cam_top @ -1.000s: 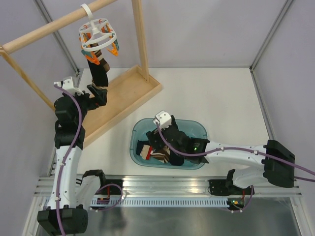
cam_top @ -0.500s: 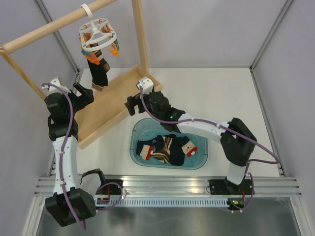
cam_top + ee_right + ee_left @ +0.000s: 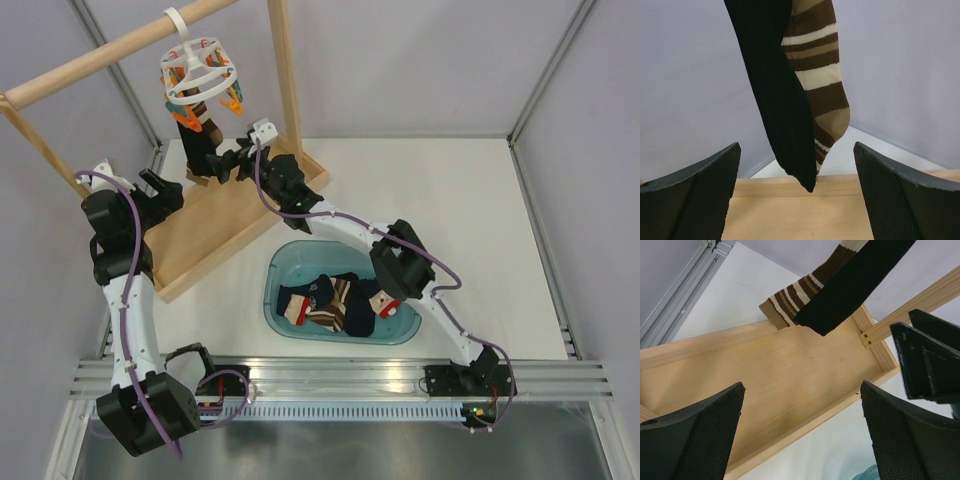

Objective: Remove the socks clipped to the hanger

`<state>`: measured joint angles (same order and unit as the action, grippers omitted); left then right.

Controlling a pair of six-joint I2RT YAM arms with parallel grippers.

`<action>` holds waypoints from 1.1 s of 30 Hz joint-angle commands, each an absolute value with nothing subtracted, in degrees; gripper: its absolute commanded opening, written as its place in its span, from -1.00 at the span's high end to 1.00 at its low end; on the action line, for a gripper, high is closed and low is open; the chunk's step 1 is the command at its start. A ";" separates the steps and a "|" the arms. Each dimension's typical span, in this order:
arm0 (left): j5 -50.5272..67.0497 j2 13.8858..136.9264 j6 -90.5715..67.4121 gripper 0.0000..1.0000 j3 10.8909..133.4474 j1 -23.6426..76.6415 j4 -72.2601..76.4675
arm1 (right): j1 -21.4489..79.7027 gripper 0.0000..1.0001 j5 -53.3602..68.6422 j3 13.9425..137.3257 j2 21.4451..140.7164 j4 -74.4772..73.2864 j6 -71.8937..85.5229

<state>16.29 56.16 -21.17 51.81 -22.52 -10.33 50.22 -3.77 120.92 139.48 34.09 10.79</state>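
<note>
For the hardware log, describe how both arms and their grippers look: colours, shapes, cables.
The left arm and right arm both have white links, bulky black joints and a purple cable looped along the outside. Each wrist carries a small white block. The left gripper and right gripper are black. Their fingers are broad, tapering wedges faced with finely dotted black pads.

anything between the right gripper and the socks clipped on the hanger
Nothing visible does. In the right wrist view the black sock and the striped sock hang straight ahead of the open right gripper, with only open air in front of them. The left gripper sits off to one side, apart from both socks.
</note>
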 commanded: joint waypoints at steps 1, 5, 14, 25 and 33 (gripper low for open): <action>18.89 56.34 -22.76 -1.00 53.61 -23.03 -8.00 | 50.36 -0.94 -0.53 130.58 146.06 39.90 11.78; 19.95 56.95 -23.29 -1.00 53.53 -23.29 -7.82 | 50.01 -0.94 -0.18 132.97 149.58 44.56 11.52; 21.97 57.48 -24.26 -1.00 53.26 -23.47 -7.03 | 49.48 -0.96 4.04 142.29 155.82 43.60 11.43; 24.78 57.04 -24.34 -1.00 52.65 -23.55 -5.36 | 49.39 -0.96 7.38 147.04 161.45 40.78 11.87; 27.07 56.87 -24.43 -1.00 52.21 -23.55 -4.13 | 49.40 -0.86 8.26 148.18 163.65 40.87 11.43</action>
<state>24.49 57.49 -23.09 51.81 -23.18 -6.96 49.50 6.52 145.23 163.13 38.46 11.22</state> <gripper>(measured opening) 0.995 0.942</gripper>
